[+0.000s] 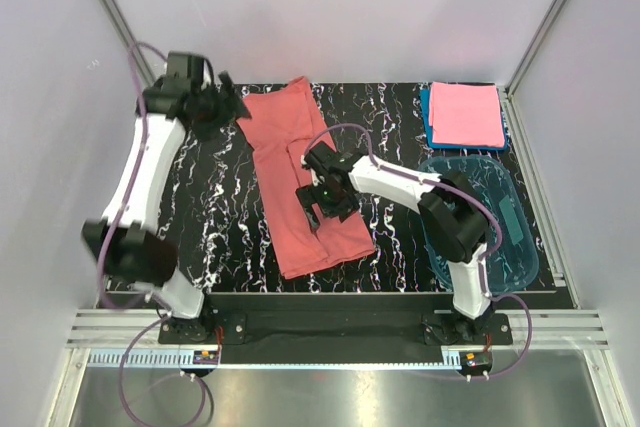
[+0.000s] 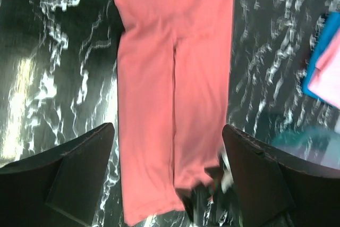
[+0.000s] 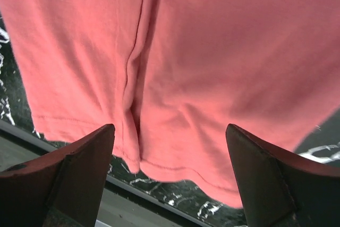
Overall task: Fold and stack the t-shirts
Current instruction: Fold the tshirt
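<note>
Left pincer: I am seeing its two fingers standing wide apart with nothing between them, so it is open. It is hovering over the far left part of the worktop, just beside the far end of the salmon shirt.

Right pincer: this one is also open, its fingers spreading wide above the cloth and gripping nothing. From above I am finding it hanging over the middle of the same shirt, toward its right-hand border.

The salmon shirt is lying flat as a long folded strip. It is running from the far edge of the worktop toward the near edge, slanting slightly so that its near end is sitting further right. A lengthwise crease is showing down its middle, and its near hem is stopping just short of the near edge.

In the far right corner a pink shirt, folded square, is resting on a blue shirt, which is showing only as a border along its left and near sides. A clear blue tub is sitting along the right edge, between that stack and the near right corner, well apart from the salmon shirt.
</note>
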